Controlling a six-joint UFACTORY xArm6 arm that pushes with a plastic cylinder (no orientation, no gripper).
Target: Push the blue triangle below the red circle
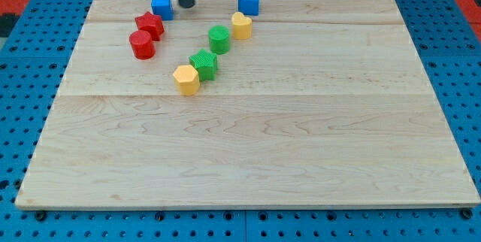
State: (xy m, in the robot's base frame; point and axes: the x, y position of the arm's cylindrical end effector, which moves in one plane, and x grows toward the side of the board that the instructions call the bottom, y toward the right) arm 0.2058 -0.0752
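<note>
The blue triangle sits near the view's top, right of centre, on the wooden board. The red circle lies at the upper left, just below a red star. My tip rests near the board's top edge, just right of a blue cube. It is well left of the blue triangle and up and to the right of the red circle. It touches neither of those two; whether it touches the cube I cannot tell.
A yellow heart lies just below the blue triangle. A green circle, a green star and a yellow hexagon run in a diagonal line down to the left.
</note>
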